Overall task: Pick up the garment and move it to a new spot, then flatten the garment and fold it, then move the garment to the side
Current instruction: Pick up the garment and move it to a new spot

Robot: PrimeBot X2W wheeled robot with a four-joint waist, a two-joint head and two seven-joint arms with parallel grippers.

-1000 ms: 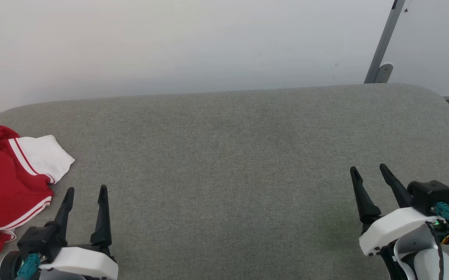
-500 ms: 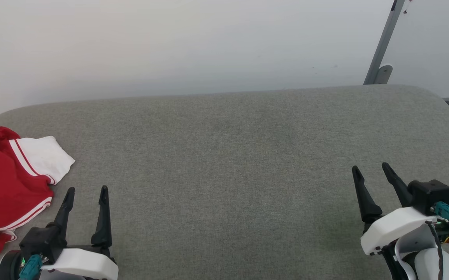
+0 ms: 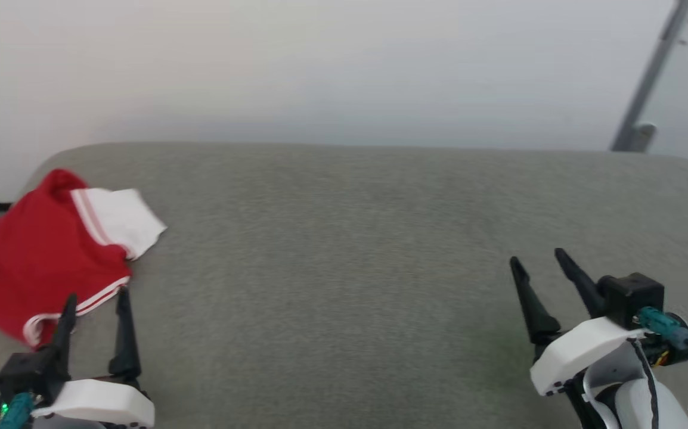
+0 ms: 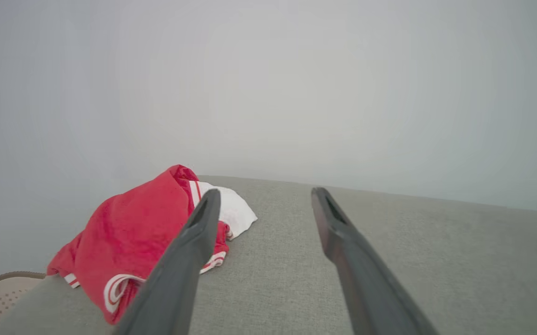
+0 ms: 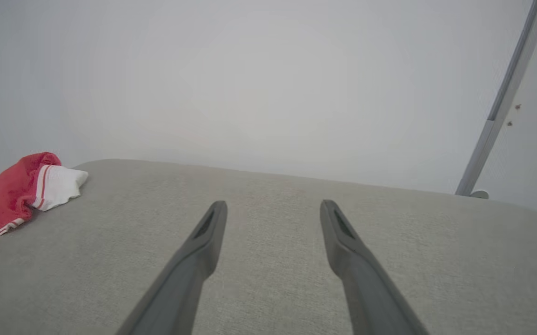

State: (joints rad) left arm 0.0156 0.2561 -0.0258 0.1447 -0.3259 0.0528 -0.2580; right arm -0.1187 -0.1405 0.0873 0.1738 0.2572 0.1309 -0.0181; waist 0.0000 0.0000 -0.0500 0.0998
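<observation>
Garment [image 3: 46, 250] crumpled at left edge of grey padded surface [image 3: 344, 238]; left fingers [image 3: 123, 333] just beside it, right fingers [image 3: 533, 310] well apart, both spread wide, empty. Risk: single-layer pinch, or nudging it off the edge

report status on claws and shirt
Left claw and right claw open, empty. Crumpled red jersey T-shirt with white sleeves by left claw, on grey fabric surface. Nothing blocking.

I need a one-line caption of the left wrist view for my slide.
Open left claw over a grey fabric surface, with a crumpled red-and-white shirt ahead on its left.
</observation>
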